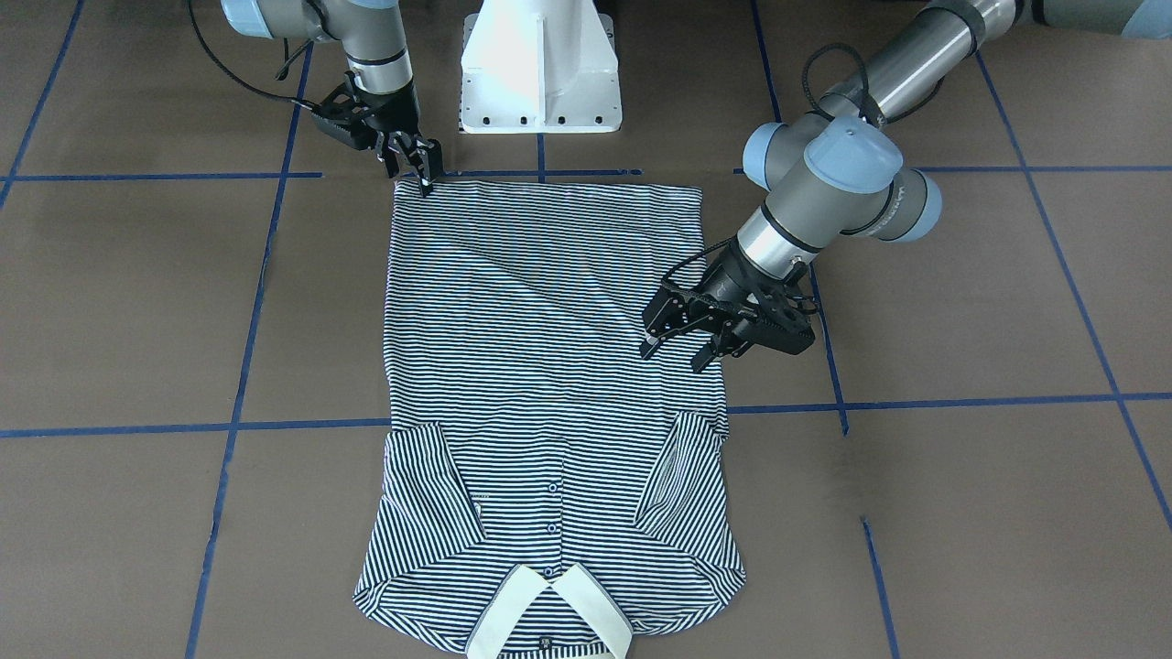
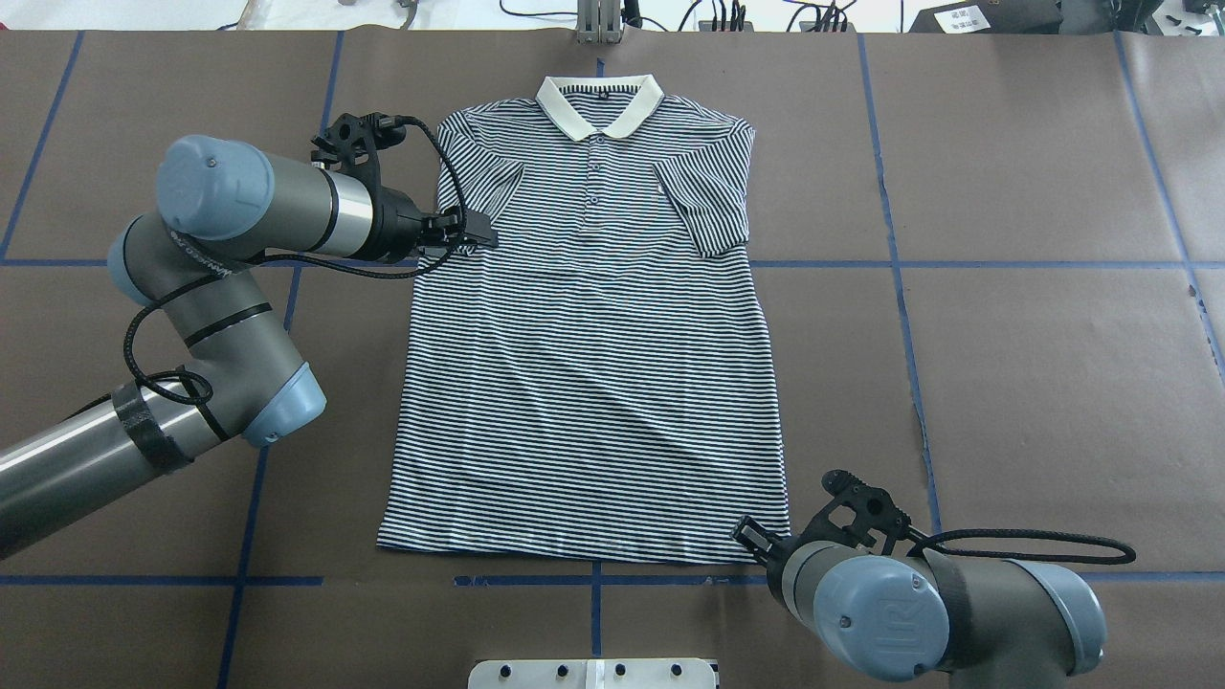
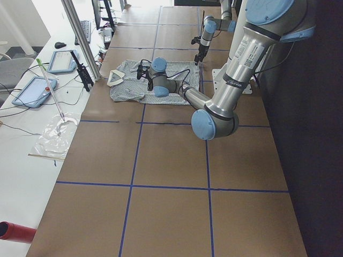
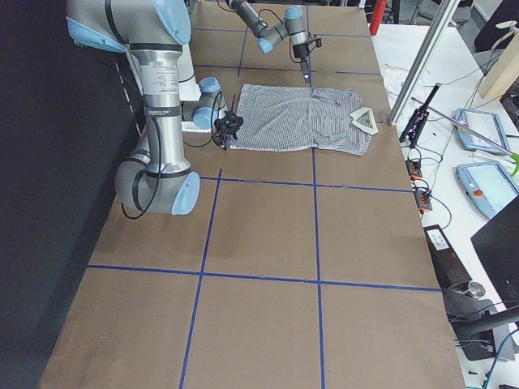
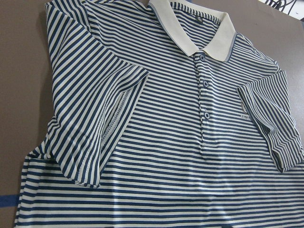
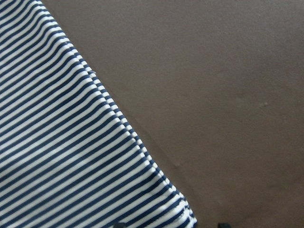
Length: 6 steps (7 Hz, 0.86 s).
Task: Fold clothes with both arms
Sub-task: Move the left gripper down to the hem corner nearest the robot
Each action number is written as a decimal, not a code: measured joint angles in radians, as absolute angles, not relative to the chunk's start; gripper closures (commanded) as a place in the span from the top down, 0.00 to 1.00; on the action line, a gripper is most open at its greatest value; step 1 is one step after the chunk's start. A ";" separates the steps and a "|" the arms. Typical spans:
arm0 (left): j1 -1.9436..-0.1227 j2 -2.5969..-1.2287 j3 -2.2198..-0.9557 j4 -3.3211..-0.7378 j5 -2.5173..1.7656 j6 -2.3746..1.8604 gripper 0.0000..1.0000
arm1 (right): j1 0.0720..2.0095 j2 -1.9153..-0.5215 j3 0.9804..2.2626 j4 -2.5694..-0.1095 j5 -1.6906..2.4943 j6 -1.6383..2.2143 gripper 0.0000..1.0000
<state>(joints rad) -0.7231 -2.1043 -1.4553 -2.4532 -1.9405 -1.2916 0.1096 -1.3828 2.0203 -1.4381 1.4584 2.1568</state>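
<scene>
Shirt (image 1: 549, 348) flat (face-up); left tool (image 1: 676, 352), right tool (image 1: 426, 178) parted.

**Striped shirt (image 4: 292, 120) laid flat on table (image 4: 268, 275)**

The striped shirt is spread out on the brown table, its pale collar (image 4: 362, 121) at the end away from the robot. The right gripper (image 4: 225, 134), on the near arm (image 4: 158, 97), is held at the hem's near corner. The left gripper (image 4: 306, 74), on the far arm (image 4: 259, 20), is poised above the shirt's side edge.
</scene>
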 measured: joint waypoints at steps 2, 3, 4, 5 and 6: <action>-0.724 -2.103 -1.455 -2.453 -1.939 -1.291 0.82 | 0.112 -1.380 2.025 -1.464 1.458 2.170 0.00; -0.724 -2.103 -1.455 -2.453 -1.939 -1.291 0.83 | 0.112 -1.379 2.026 -1.470 1.456 2.182 0.00; -0.724 -2.103 -1.456 -2.453 -1.939 -1.291 0.83 | 0.113 -1.379 2.027 -1.473 1.453 2.189 0.00; -0.725 -2.103 -1.458 -2.453 -1.939 -1.292 0.83 | 0.114 -1.377 2.032 -1.474 1.451 2.191 0.00; -0.727 -2.099 -1.468 -2.452 -1.938 -1.312 0.83 | 0.115 -1.376 2.048 -1.482 1.448 2.192 0.00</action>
<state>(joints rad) -0.7266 -2.0986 -1.4682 -2.4521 -1.9375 -1.3123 0.1155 -1.3762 2.0479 -1.4819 1.4483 2.1917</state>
